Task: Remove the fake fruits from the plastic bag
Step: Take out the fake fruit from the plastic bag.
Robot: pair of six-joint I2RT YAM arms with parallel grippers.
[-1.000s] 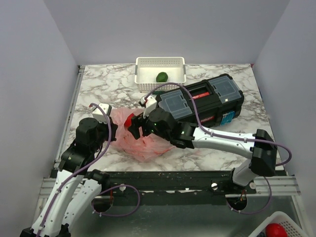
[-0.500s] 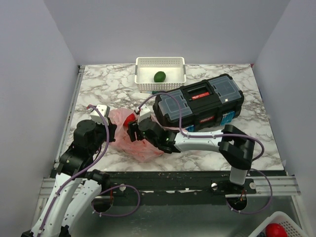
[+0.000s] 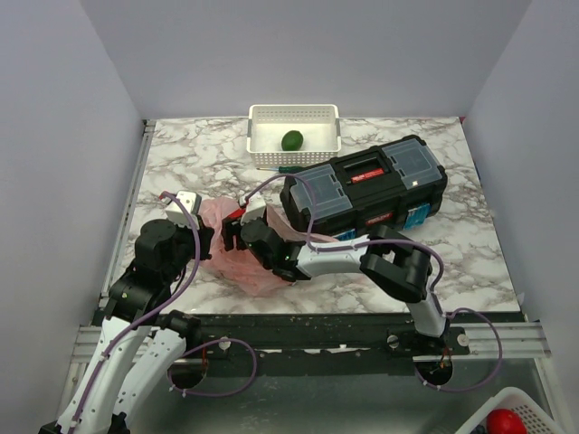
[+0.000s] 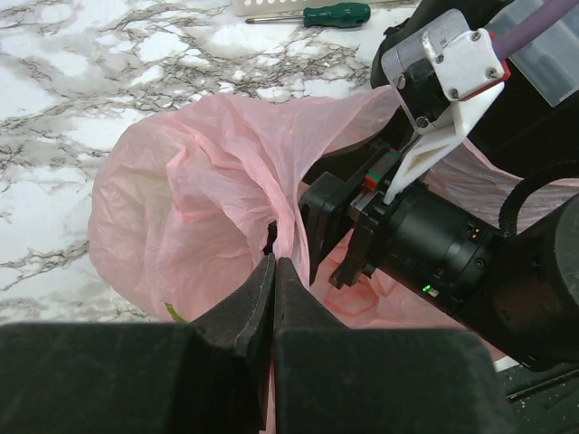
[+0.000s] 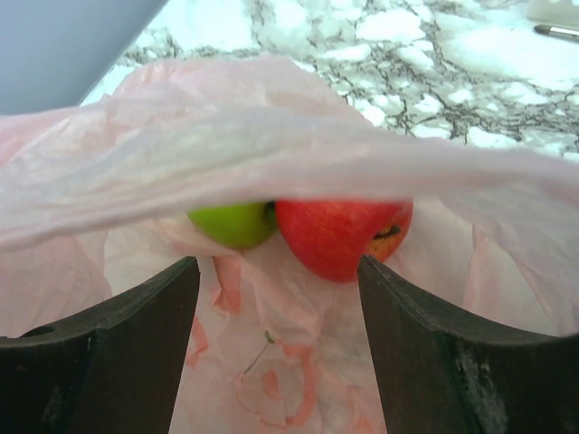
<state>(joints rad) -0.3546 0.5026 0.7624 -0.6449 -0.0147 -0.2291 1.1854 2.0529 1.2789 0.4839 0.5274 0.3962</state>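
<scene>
Now we have slid our open right tool point(image 5: 276, 271) into the bag point(image 4: 172, 208), poised for the red apple point(image 5: 339, 235), left tool point(image 4: 273, 271) clamping its rim.

**Two apples wait inside a pink bag**

The right hand point(image 5: 276, 289) faces into the pink plastic bag point(image 5: 271, 154), its two dark fingers point(image 5: 99, 353) spread wide with nothing between them. Beyond, a red apple point(image 5: 339, 237) and a green apple point(image 5: 231, 223) lie touching under a drooping fold of film. The marble table point(image 5: 434, 54) shows behind.
</scene>
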